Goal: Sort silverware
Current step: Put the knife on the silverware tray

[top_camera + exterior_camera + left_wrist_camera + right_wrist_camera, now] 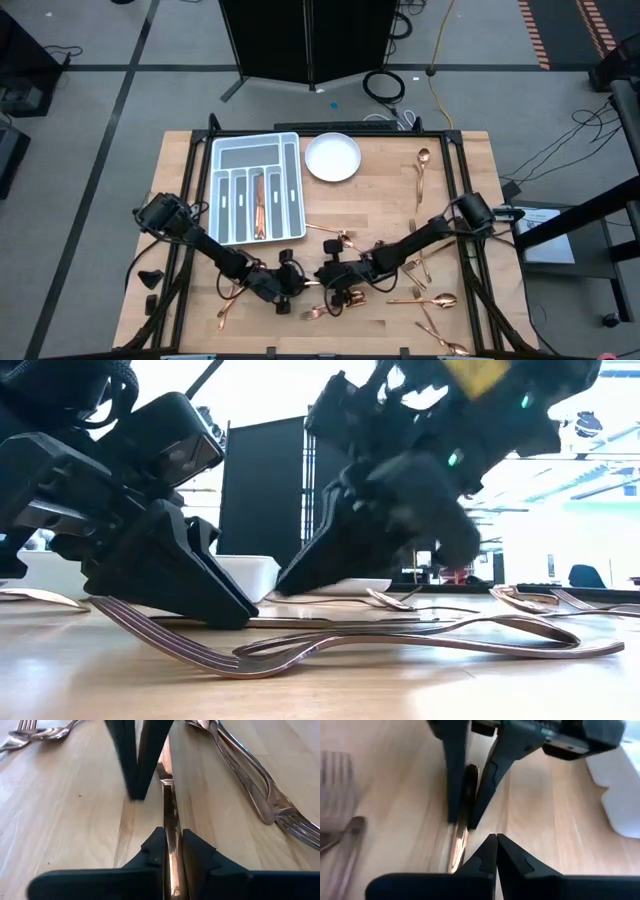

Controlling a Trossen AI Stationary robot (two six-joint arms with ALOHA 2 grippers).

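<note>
Left gripper [170, 847] pinches one slim copper knife [167, 795] lying flat near the grey compartmented tray [255, 190]; right gripper [496, 851], pressed together, sits beside it.

The silverware [421, 172] is seen in a shiny copper, rose-gold tone, and the knife [170, 820] held by the left gripper [172, 851] carries bright orange reflections along its length. Both the left gripper and the right gripper [496, 851] are finished in matt black. The table [380, 200] is shown in pale blond wood with a fine straight grain (slightly darker streaks run along the boards). A grey tray [222, 222] with a lighter rim is seen, copper pieces [260, 205] lying together inside it. The plate [332, 157] is plain white. The floor [100, 100] is grey, crossed by dark lines.
</note>
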